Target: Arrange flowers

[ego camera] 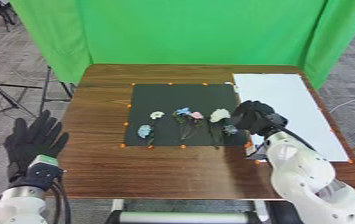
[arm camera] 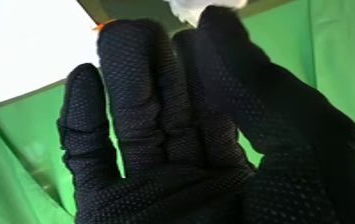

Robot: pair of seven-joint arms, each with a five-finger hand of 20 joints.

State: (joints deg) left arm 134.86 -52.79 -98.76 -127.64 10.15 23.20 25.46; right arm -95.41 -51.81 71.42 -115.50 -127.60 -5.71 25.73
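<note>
Fingers (arm camera: 133, 100) of right hand (ego camera: 260, 120) nearly straight, near white flower (ego camera: 220, 115)

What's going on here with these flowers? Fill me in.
A robot is at work on a flower-arranging job. Its right hand, fingers straight, is at the right edge of a dark mat, close to a large white flower; I can't tell whether it touches any stem. Blue, pink and other white blooms lie loose on the mat. The left hand is open beside the table's left edge.
</note>
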